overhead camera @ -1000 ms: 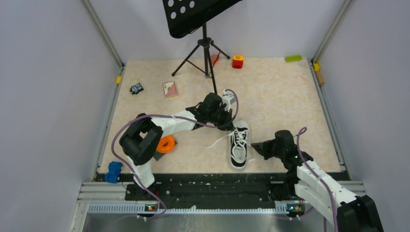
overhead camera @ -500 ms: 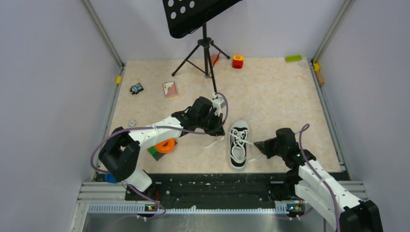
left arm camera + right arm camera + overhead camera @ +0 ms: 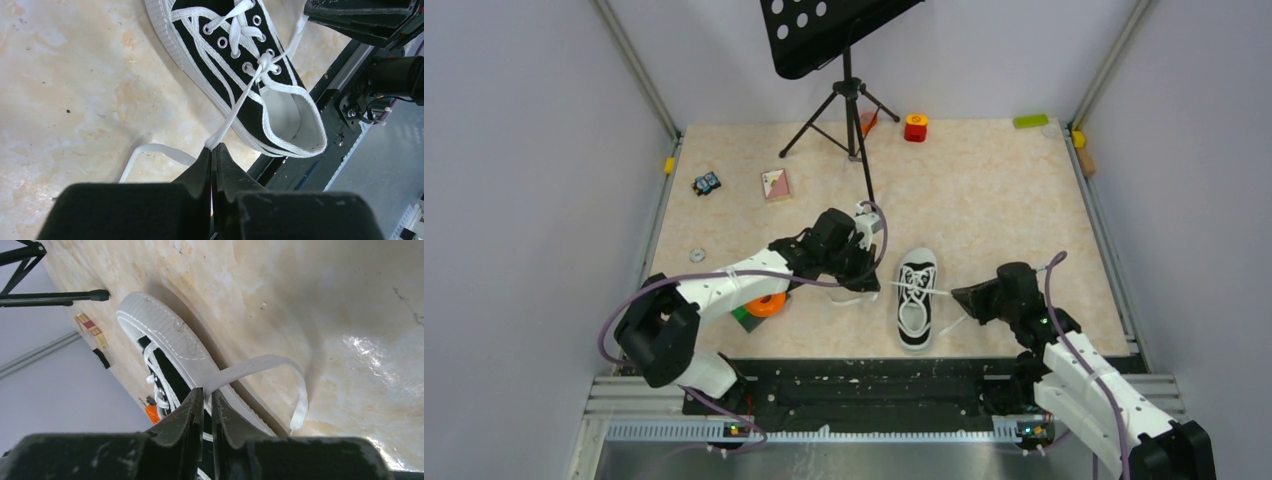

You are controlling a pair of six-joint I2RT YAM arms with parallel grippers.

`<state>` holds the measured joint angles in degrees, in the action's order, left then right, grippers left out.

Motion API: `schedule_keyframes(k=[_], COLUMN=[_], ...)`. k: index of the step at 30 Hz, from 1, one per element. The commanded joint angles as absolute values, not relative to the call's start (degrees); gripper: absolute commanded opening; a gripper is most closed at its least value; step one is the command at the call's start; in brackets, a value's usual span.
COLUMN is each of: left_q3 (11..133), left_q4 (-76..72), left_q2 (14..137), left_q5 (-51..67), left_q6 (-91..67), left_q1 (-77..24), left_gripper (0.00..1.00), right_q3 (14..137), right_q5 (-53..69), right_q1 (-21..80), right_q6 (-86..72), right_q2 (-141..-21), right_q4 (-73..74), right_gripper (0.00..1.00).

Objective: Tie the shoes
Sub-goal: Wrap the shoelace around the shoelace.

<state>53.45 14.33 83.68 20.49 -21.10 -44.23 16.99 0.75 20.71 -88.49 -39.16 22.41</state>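
Fingers [image 3: 197,170] of the left gripper [image 3: 212,152] pinch the left lace [image 3: 239,102]; the right gripper [image 3: 206,395] is slightly open around the right lace [image 3: 260,361]. Between them the shoe [image 3: 916,300] lies on the table [image 3: 1004,200] near its front edge, toe pointing away. Beyond stands a music stand [image 3: 849,90].

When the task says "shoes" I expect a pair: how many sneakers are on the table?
1. The black sneaker lies near the front edge of the table, toe pointing to the far side. No second one shows in any view.
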Motion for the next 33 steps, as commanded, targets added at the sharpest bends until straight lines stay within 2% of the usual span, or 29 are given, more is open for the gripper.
schedule_keyframes(k=[1,3,5,13,18,20,21,23,24,25,33], left_q3=[54.33,54.74,55.08,55.72,55.57,55.48,55.53,55.55,55.57,55.62,54.47], left_q4=[12.45,11.64,11.07,9.6,9.71,9.96,10.2,10.64,10.9,11.21,13.6], left_q2=[85.6,86.3,86.8,87.96,88.07,88.06,87.98,87.73,87.6,87.19,85.38], left_q5=[22.9,23.26,23.35,23.58,23.86,23.91,23.83,23.77,23.59,23.31,20.53], left_q6=[-22.06,-22.48,-22.74,-23.6,-23.56,-23.43,-23.32,-23.0,-22.84,-22.66,-20.65], left_q1=[-44.27,-44.59,-44.8,-44.95,-44.97,-44.96,-44.97,-44.92,-44.96,-44.95,-44.75], left_gripper=[0.0,0.0,0.0,0.0,0.0,0.0,0.0,0.0,0.0,0.0,0.0], right_q3=[17.93,17.76,17.01,13.77,12.88,13.4,13.94,15.2,15.69,16.3,17.86], right_q5=[1.53,2.04,3.12,6.92,6.66,6.21,5.86,4.95,4.41,3.69,-2.42], right_q1=[20.03,20.03,20.03,20.05,20.11,20.03,20.01,19.98,19.98,19.95,19.95], right_q6=[-87.45,-87.76,-89.19,-94.61,-95.09,-94.31,-93.66,-92.23,-91.64,-91.25,-89.47], right_q2=[-38.98,-39.02,-38.99,-40.38,-45.94,-47.98,-48.66,-49.48,-49.39,-49.04,-41.07], right_q4=[20.79,19.89,18.58,13.71,7.97,5.5,5.27,5.79,6.55,7.82,19.6], right_gripper=[0.3,0.48,0.56,0.65,0.65,0.58,0.5,0.27,0.1,0.0,0.0])
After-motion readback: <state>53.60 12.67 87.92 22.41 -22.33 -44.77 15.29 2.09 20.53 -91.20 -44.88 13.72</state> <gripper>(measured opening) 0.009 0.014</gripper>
